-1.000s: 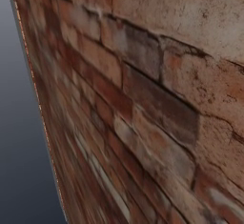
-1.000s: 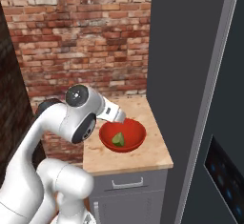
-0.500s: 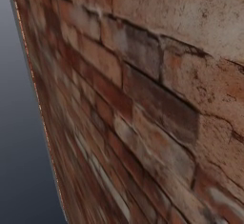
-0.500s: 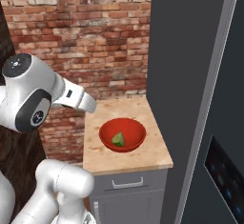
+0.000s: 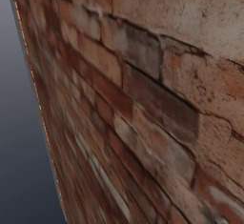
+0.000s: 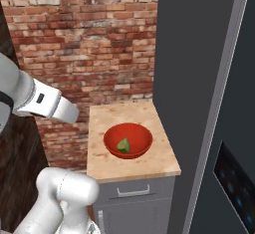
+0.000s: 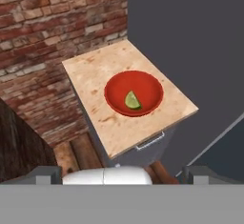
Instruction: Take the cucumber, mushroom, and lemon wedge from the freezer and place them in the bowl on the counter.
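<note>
The red bowl (image 6: 127, 140) sits in the middle of the beige counter (image 6: 102, 164), and the yellow-green lemon wedge (image 6: 123, 145) lies inside it. From high above and off to one side, the hand view looks down on the bowl (image 7: 134, 92) and the wedge (image 7: 132, 101). My gripper (image 7: 123, 173) is open, its fingertips (image 7: 47, 173) far apart with nothing between them. The dark freezer (image 6: 199, 78) stands right of the counter, its inside hidden. The cucumber and the mushroom are out of view.
A red brick wall (image 6: 84, 44) runs behind and left of the counter and sits very close in the left base view (image 5: 143, 99). My white arm (image 6: 47, 103) reaches out at the left. A grey drawer with a metal handle (image 6: 133, 192) is below the counter top.
My arm has swung up and to the left, away from above the bowl. The lemon wedge stays in the bowl and the gripper stays open.
</note>
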